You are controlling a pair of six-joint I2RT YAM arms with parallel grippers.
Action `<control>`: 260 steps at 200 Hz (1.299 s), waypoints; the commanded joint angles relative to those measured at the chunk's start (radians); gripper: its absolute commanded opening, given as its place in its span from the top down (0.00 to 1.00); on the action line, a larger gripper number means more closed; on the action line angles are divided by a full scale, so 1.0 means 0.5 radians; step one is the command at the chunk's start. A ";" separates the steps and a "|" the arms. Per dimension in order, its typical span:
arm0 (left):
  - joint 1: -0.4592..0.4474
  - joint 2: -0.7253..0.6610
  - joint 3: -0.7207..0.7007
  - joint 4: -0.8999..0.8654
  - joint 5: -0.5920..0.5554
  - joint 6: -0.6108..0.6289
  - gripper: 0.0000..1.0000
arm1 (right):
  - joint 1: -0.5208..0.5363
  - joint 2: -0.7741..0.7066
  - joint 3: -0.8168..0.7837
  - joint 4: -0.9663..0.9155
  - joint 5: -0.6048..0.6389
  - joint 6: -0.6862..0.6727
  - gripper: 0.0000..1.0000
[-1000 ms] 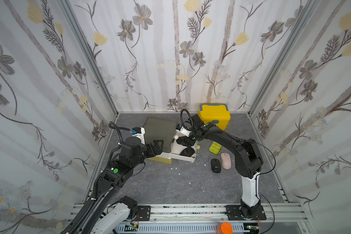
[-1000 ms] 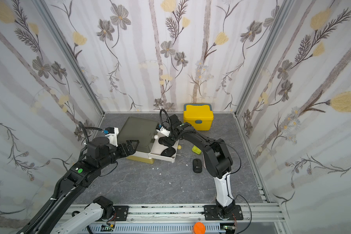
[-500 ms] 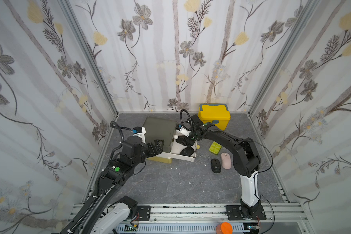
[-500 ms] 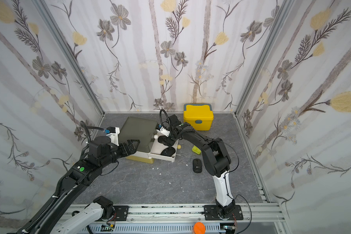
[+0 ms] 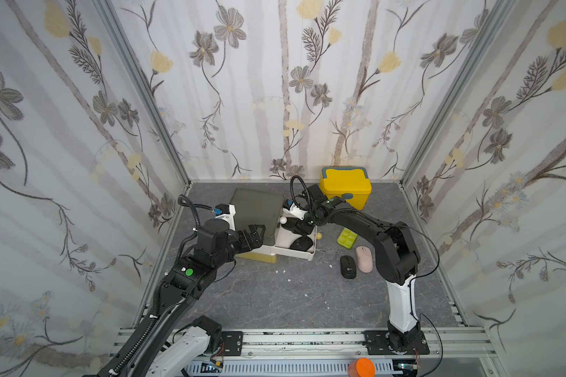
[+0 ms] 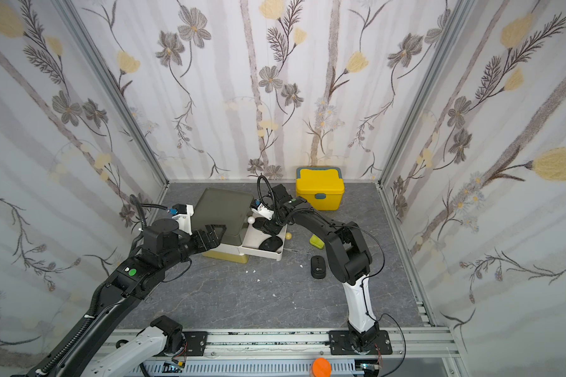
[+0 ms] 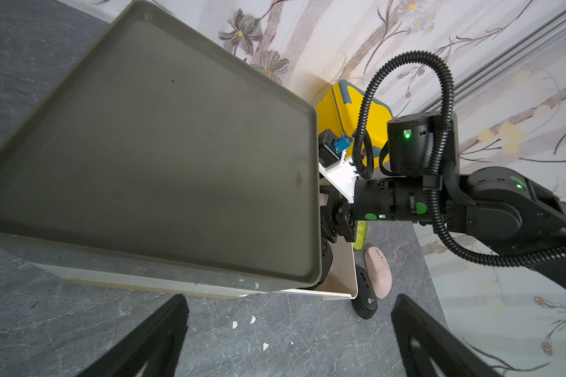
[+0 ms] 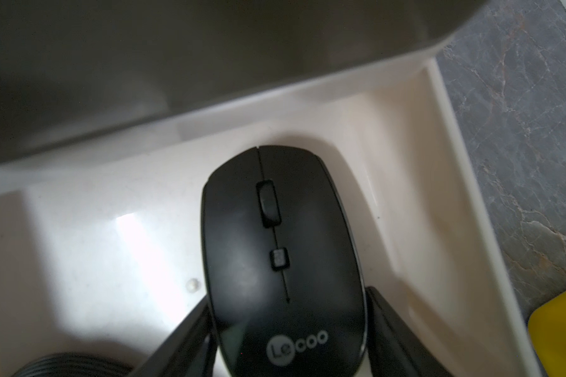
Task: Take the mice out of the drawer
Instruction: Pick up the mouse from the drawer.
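Right wrist view: right gripper (image 8: 288,300) is closing on the black mouse (image 8: 275,244) at both sides; lift straight up, clearing the drawer (image 8: 422,163) wall. Left gripper (image 7: 290,300) stands spread.

Both top views are looking steeply down from high at the front towards the floral-papered back wall (image 5: 275,98), taking in the whole grey marbled bench (image 5: 275,293); they are sharing nearly the same scene, slightly shifted sideways. The left wrist camera is sitting behind the left hand (image 7: 290,298), looking across the olive-grey rimmed cabinet top (image 7: 144,147) towards the yellow lidded plastic box (image 7: 350,107), also showing in both top views. The right wrist camera is peering very near into the white plastic drawer (image 8: 445,156), where a slim black oblong mouse (image 8: 281,261), flanked by the right hand (image 8: 288,298), is filling the frame.
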 commanded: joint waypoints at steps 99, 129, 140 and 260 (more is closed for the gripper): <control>0.000 -0.001 0.018 0.058 -0.003 -0.004 0.00 | -0.013 0.062 0.026 0.129 -0.201 0.027 0.31; 0.000 -0.001 0.020 0.053 -0.005 -0.003 0.00 | -0.015 0.068 0.027 0.131 -0.206 0.027 0.37; -0.001 0.000 0.023 0.049 -0.006 -0.003 0.00 | -0.015 0.064 0.028 0.132 -0.207 0.027 0.38; 0.000 -0.004 0.048 0.040 -0.013 -0.004 0.00 | -0.083 -0.210 -0.158 0.175 -0.143 0.180 0.49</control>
